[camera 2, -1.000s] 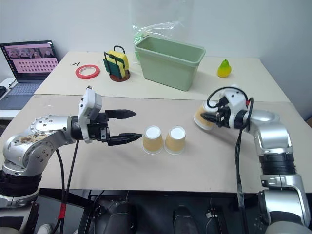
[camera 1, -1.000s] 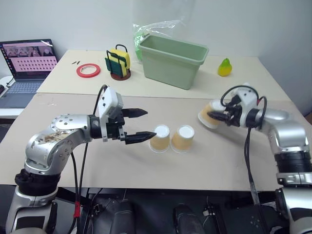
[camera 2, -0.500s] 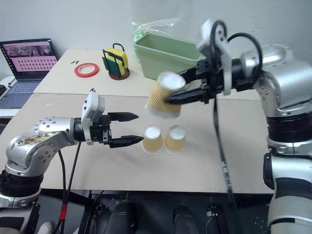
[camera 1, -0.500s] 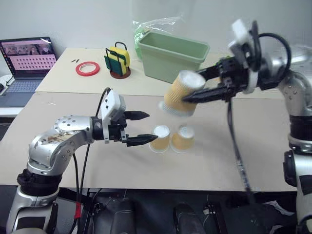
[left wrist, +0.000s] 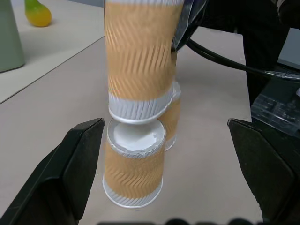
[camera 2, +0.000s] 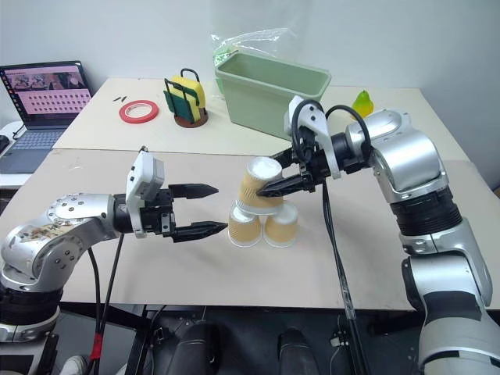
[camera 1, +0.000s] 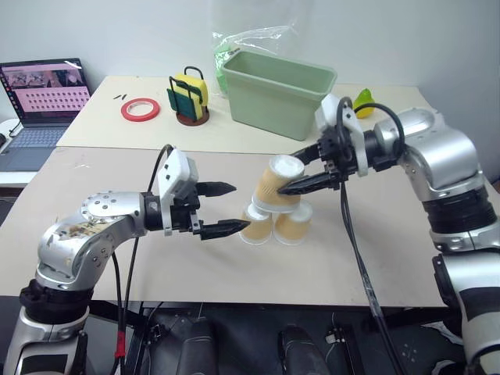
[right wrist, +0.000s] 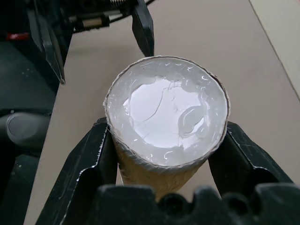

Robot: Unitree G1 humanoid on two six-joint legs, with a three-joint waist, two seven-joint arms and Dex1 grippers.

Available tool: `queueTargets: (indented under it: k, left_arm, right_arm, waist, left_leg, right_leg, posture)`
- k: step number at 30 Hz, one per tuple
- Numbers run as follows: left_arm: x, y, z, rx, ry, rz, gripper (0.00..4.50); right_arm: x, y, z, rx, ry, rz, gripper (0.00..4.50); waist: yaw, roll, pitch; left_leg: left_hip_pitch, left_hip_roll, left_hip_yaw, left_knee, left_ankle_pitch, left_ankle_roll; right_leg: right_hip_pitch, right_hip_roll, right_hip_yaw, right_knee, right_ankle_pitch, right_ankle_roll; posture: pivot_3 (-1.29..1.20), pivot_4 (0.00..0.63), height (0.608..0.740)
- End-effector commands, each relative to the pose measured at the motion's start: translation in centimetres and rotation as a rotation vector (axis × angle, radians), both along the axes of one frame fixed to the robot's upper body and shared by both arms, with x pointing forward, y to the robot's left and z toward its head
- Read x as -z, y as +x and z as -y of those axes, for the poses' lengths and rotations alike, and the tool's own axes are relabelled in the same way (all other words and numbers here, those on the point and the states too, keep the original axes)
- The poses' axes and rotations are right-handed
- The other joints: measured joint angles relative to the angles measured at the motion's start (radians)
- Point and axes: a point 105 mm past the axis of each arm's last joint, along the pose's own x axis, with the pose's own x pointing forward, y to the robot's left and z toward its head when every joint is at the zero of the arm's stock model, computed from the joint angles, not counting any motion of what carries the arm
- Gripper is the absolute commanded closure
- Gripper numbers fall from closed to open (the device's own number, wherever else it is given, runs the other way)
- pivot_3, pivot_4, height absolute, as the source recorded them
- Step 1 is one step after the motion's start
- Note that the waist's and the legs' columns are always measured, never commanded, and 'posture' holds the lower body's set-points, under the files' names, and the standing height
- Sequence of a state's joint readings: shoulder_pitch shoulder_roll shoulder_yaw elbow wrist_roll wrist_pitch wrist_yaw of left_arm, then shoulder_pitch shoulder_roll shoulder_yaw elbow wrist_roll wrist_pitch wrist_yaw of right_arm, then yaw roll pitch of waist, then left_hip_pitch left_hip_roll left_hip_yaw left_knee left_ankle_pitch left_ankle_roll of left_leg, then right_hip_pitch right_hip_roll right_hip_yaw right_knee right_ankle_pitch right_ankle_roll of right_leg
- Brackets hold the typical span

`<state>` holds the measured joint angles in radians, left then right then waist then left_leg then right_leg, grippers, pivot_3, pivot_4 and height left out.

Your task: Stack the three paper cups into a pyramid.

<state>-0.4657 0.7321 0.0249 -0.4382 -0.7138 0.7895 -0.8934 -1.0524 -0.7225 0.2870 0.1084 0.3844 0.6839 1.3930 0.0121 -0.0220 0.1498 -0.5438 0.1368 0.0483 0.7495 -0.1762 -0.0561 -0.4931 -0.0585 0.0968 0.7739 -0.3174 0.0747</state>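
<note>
Head views: your right gripper (camera 2: 269,190) has swung in from the far right side of the table (camera 1: 375,258) and now holds the third cup (camera 1: 278,184), upside down and tilted, right over the two base cups. A second ago that cup was well away from them, behind and to the right. So you're at the placing step; the pyramid isn't finished yet, I'd say, because the cup is tilted and clamped. The left base cup (camera 1: 256,224) and right base cup (camera 1: 294,223) sit touching each other, white bases up, unmoved. Your left gripper (camera 1: 223,209) has stayed beside the left base cup, jaws wide apart, holding nothing.

Containers, placed from the base cups: the green bin (camera 1: 277,94) stands behind them on the far table; I can't see into it. A clear bag (camera 1: 250,43) with something green in it is behind the bin. The wire holder (camera 1: 190,100) with yellow and green sponges stands to the bin's left.

Left wrist view: the held cup's rim hangs just above the left base cup (left wrist: 133,168), touching or nearly; can't tell which. Fingers (left wrist: 70,168) stand apart either side.

Right wrist view: fingers (right wrist: 89,164) clamp the third cup's sides; its white base faces the camera.
</note>
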Motion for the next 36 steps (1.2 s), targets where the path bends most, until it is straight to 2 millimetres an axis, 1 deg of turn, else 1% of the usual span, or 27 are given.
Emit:
queueTargets:
  k: [1,3,5,7,8,9,11,14,18,20,21,23,24,25,26,27,29,31,33,34,36]
  left_arm:
    - [-1.1,-0.3,-0.2,-0.003,-0.005,0.046,0.00]
    - [-1.1,-0.3,-0.2,-0.006,-0.006,0.047,0.00]
    - [-1.1,-0.3,-0.2,-0.006,-0.007,0.047,0.00]
    - [-1.1,-0.2,-0.2,-0.007,-0.007,0.047,0.00]
    - [-1.1,-0.2,-0.1,-0.007,-0.008,0.047,0.00]
    - [-1.1,-0.2,-0.1,-0.007,-0.008,0.047,0.00]
    - [-1.1,-0.1,-0.1,-0.006,-0.009,0.047,0.00]
    - [-1.1,-0.1,0.0,-0.005,-0.010,0.047,0.00]
    - [-0.9,0.1,-0.2,-0.023,-0.016,0.048,0.00]
    - [-0.8,0.3,-0.6,-0.062,-0.025,0.046,0.00]
    - [-0.8,0.4,-0.8,-0.077,-0.028,0.046,0.00]
    - [-0.5,1.0,-1.9,-0.156,-0.040,0.046,0.00]
    - [-0.3,1.5,-3.0,-0.239,-0.063,0.040,0.00]
    - [0.0,2.0,-4.6,-0.345,-0.084,0.037,0.00]
    - [0.4,2.3,-6.0,-0.440,-0.101,0.035,0.00]
    - [0.8,2.4,-7.4,-0.530,-0.121,0.030,0.00]
    - [1.3,2.5,-9.5,-0.670,-0.152,0.028,0.00]
    - [2.1,3.1,-11.9,-0.834,-0.180,0.030,0.00]
    - [2.7,3.8,-13.9,-0.969,-0.212,0.030,0.00]
    - [3.0,4.6,-15.4,-1.083,-0.229,0.060,0.00]
    - [3.3,5.8,-17.3,-1.240,-0.256,0.100,0.00]
  right_arm:
    - [-1.2,-0.4,-0.1,-0.029,0.017,0.058,2.02]
    - [-1.0,-0.3,-0.1,-0.025,0.014,0.060,2.02]
    - [-0.8,-0.4,-0.1,-0.025,0.010,0.057,1.04]
    - [-0.8,-0.5,-0.2,-0.031,0.011,0.060,0.67]
    - [-1.1,-0.6,-0.3,-0.035,0.017,0.073,0.24]
    - [-1.3,-0.7,-0.3,-0.037,0.021,0.081,0.04]
    - [-2.3,-1.1,-0.3,-0.045,0.046,0.090,0.04]
    - [-4.5,-2.4,0.0,-0.091,0.103,0.108,0.04]
    - [-8.3,-4.4,0.6,-0.143,0.228,0.134,0.04]
    - [-10.9,-5.0,1.3,-0.126,0.336,0.151,0.04]
    - [-11.7,-5.2,1.5,-0.116,0.375,0.151,0.04]
    - [-14.1,-4.8,2.8,-0.034,0.501,0.146,0.04]
    - [-14.9,-3.8,4.0,0.078,0.562,0.172,0.04]
    - [-15.0,-2.1,5.9,0.249,0.604,0.210,0.04]
    - [-14.4,-0.6,7.8,0.415,0.618,0.237,0.04]
    - [-13.0,0.8,9.9,0.583,0.594,0.268,0.04]
    - [-10.1,2.3,12.9,0.825,0.509,0.332,0.04]
    - [-6.4,3.7,15.8,1.060,0.406,0.347,0.04]
    - [-3.3,4.4,17.5,1.205,0.302,0.367,0.04]
    - [-1.1,4.8,18.0,1.281,0.245,0.371,0.04]
    - [1.6,5.1,18.2,1.360,0.169,0.384,0.04]
  waist:
    - [0.000,0.000,0.000]
    - [0.000,0.000,0.000]
    - [0.000,0.000,0.000]
    - [0.000,0.000,0.000]
    - [0.000,0.000,0.000]
    - [0.000,0.000,0.000]
    - [0.000,0.000,0.000]
    - [0.000,0.000,0.000]
    - [0.001,0.000,0.000]
    - [0.001,0.000,0.000]
    - [0.001,0.000,0.000]
    - [0.000,0.000,0.000]
    - [-0.001,0.000,0.000]
    - [-0.001,0.000,0.000]
    - [-0.001,0.000,0.000]
    - [-0.001,-0.001,-0.001]
    - [0.001,-0.008,-0.001]
    - [0.007,-0.008,-0.001]
    - [0.009,-0.008,-0.001]
    - [0.009,-0.007,-0.001]
    - [0.009,-0.007,-0.001]
  left_leg:
    - [0.000,0.000,0.000,0.000,0.000,0.000]
    - [0.000,0.000,0.000,0.000,0.000,0.000]
    - [0.000,0.000,0.000,0.000,0.000,0.000]
    - [0.000,0.000,0.000,0.000,0.000,0.000]
    - [0.000,0.000,0.000,0.000,0.000,0.000]
    - [0.000,0.000,0.000,0.000,0.000,0.000]
    - [0.000,0.000,0.000,0.000,0.000,0.000]
    - [0.000,0.000,0.000,0.000,0.000,0.000]
    - [0.000,0.000,0.000,0.000,0.000,0.000]
    - [0.000,0.000,0.000,0.000,0.000,0.000]
    - [0.000,0.000,0.000,0.000,0.000,0.000]
    - [0.000,0.000,0.000,0.000,0.000,0.000]
    - [0.000,0.000,0.000,0.000,0.000,0.000]
    - [0.001,0.000,0.000,0.000,0.000,0.000]
    - [0.001,0.000,0.000,0.000,0.000,0.000]
    - [0.001,0.000,-0.001,0.000,0.000,0.000]
    - [0.005,0.000,0.000,-0.001,0.000,0.000]
    - [0.003,0.000,0.000,0.000,0.000,0.000]
    - [0.001,0.000,0.000,0.001,0.001,0.000]
    - [0.001,-0.001,0.001,0.001,0.001,0.000]
    - [0.002,-0.001,0.001,0.001,0.001,0.000]
  right_leg:
    - [0.000,0.000,0.000,0.000,0.000,0.000]
    - [0.000,0.000,0.000,0.000,0.000,0.000]
    - [0.000,0.000,0.000,0.000,0.000,0.000]
    - [0.000,0.000,0.000,0.000,0.000,0.000]
    - [0.000,0.000,0.000,0.000,0.000,0.000]
    - [0.000,0.000,0.000,0.000,0.000,0.000]
    - [0.000,0.000,0.000,0.000,0.000,0.000]
    - [0.000,0.000,0.000,0.000,0.000,0.000]
    - [0.000,0.000,0.000,0.000,0.000,0.000]
    - [0.001,0.000,0.000,0.000,0.000,0.000]
    - [0.000,0.000,0.000,0.000,0.000,0.000]
    - [0.000,0.000,0.000,0.000,0.000,0.000]
    - [0.000,0.000,0.000,0.000,0.000,0.000]
    - [0.000,0.000,0.000,0.000,0.000,0.000]
    - [0.001,0.000,0.000,0.000,0.000,-0.001]
    - [0.001,0.000,0.000,0.000,0.000,-0.001]
    - [0.003,0.000,0.000,-0.002,0.000,-0.001]
    - [0.003,-0.001,0.000,-0.002,-0.001,-0.003]
    - [0.002,-0.001,0.001,-0.001,0.001,-0.002]
    - [0.001,-0.001,0.001,-0.001,0.002,-0.001]
    - [0.002,-0.001,0.001,-0.001,0.002,0.000]
  posture:
    - [0.00,0.150,0.656]
    - [0.00,0.150,0.656]
    - [0.00,0.150,0.656]
    - [0.00,0.150,0.656]
    - [0.00,0.150,0.656]
    - [0.00,0.150,0.656]
    - [0.00,0.150,0.656]
    - [0.00,0.150,0.656]
    - [0.00,0.150,0.656]
    - [0.00,0.150,0.656]
    - [0.00,0.150,0.656]
    - [0.00,0.150,0.656]
    - [0.00,0.150,0.656]
    - [0.00,0.150,0.656]
    - [0.00,0.150,0.656]
    - [0.00,0.150,0.656]
    - [0.00,0.150,0.656]
    - [0.00,0.150,0.656]
    - [0.00,0.150,0.656]
    - [0.00,0.150,0.656]
    - [0.00,0.150,0.656]
